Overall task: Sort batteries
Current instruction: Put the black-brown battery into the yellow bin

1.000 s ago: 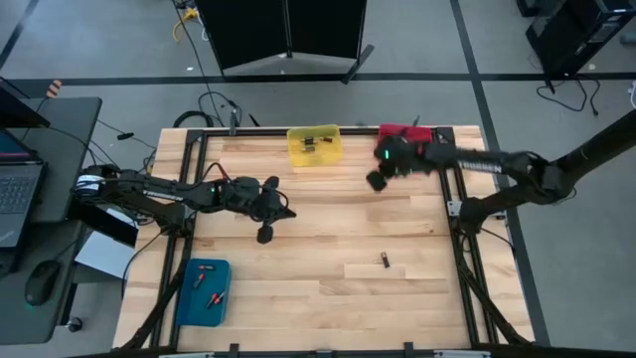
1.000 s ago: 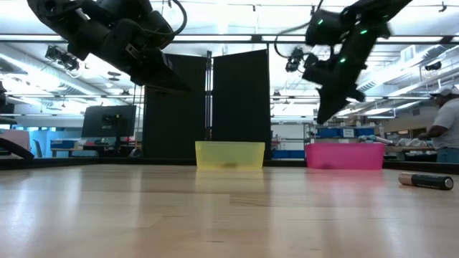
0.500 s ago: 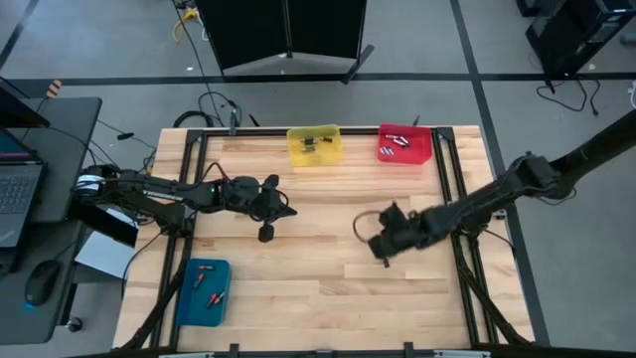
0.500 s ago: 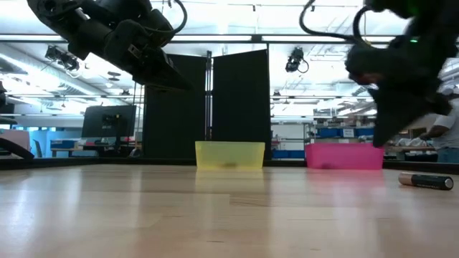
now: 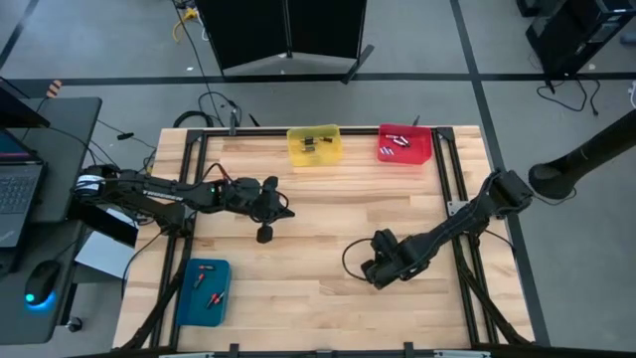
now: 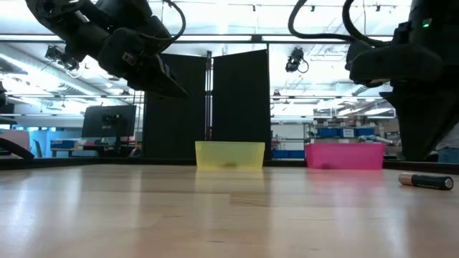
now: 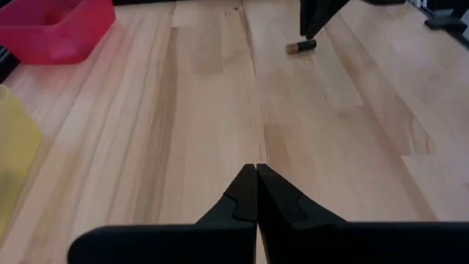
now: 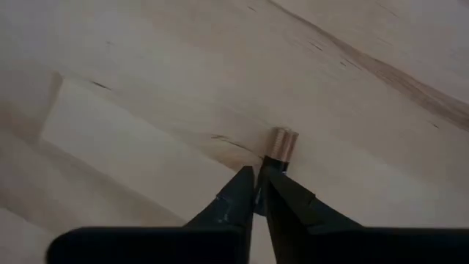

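One small battery (image 8: 281, 143), dark with a coppery end, lies on its side on the wooden table; it also shows in the low view (image 6: 425, 181) and the left wrist view (image 7: 301, 47). My right gripper (image 8: 256, 173) is slightly open, its tips just short of the battery's near end and above the table (image 6: 414, 147). In the high view my right gripper (image 5: 380, 267) hides the battery. My left gripper (image 7: 256, 170) is shut and empty, held above the table's left middle (image 5: 286, 212). More batteries lie in the yellow bin (image 5: 314, 145), the red bin (image 5: 404, 144) and the blue bin (image 5: 204, 291).
The yellow and red bins stand at the table's far edge and the blue bin at the near left corner. A black metal frame (image 5: 452, 199) runs along the table's sides. A desk with a laptop (image 5: 20, 189) stands left of the table.
My right gripper has swung from over the red bin at the far edge toward the near edge and down, ending over the lone battery on the table's right middle. The battery has stayed where it was.
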